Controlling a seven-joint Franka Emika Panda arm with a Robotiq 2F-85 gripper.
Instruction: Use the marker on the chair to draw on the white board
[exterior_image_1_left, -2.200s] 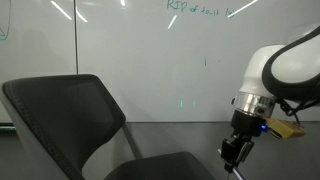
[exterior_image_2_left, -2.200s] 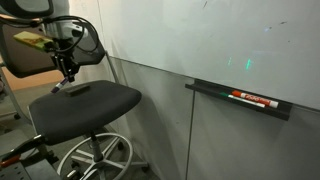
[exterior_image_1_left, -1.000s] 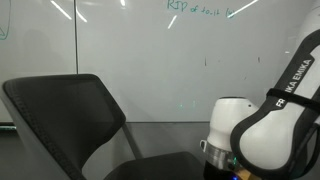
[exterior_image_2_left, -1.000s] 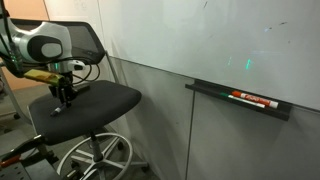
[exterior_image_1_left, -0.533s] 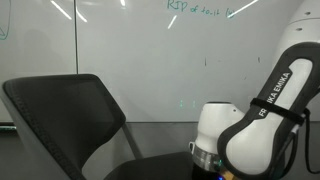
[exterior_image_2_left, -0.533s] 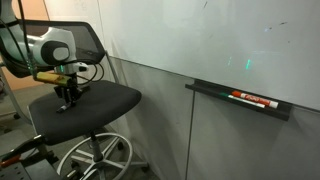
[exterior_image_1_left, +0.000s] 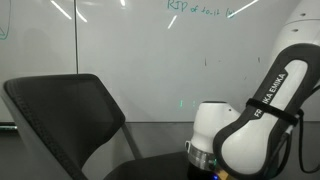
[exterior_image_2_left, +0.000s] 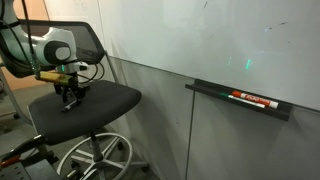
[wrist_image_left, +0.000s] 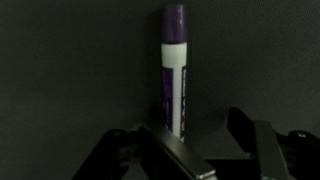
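The marker has a purple cap and a white, purple-printed body, and lies on the dark seat of the chair. In the wrist view its lower end runs in between my gripper's fingers, close against one finger, with a clear gap to the other. The jaws stand open. In an exterior view the gripper is down at the seat's surface, and the marker itself is small but can be made out there. The chair's backrest fills the near left. The white board covers the wall behind, also seen as the white board.
A dark ledge tray on the wall under the board holds a marker with red-orange markings. The chair's wheeled base spreads below the seat. My white arm fills the right of an exterior view.
The arm has dropped from above the chair down to the seat and shifted nearly as far sideways; over the last half second it has hardly moved.
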